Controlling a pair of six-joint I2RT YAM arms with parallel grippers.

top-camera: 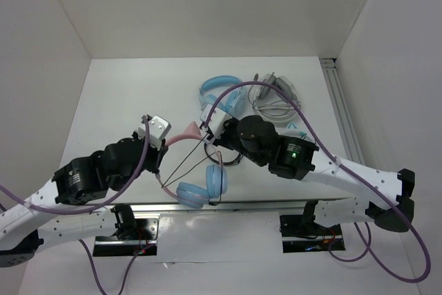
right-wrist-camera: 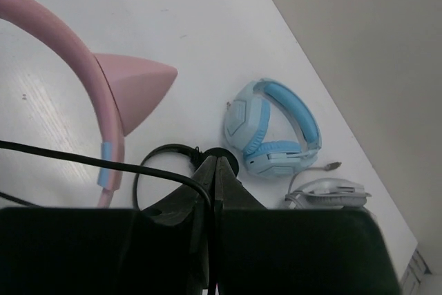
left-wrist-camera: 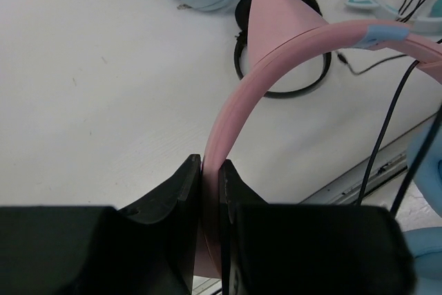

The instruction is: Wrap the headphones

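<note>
The headphones have a pink cat-eared headband and light blue ear cups hanging near the table's front edge. My left gripper is shut on the pink headband and holds it up. My right gripper is shut on the thin dark cable, which runs in from the left and passes between its fingers. In the top view the left gripper is on the left part of the headband and the right gripper is at its right end. The cable hangs in loose lines between them.
All-blue headphones lie at the back, also in the right wrist view. White-banded headphones with cables lie to their right. A small black headset lies under my right gripper. A metal rail runs along the front edge.
</note>
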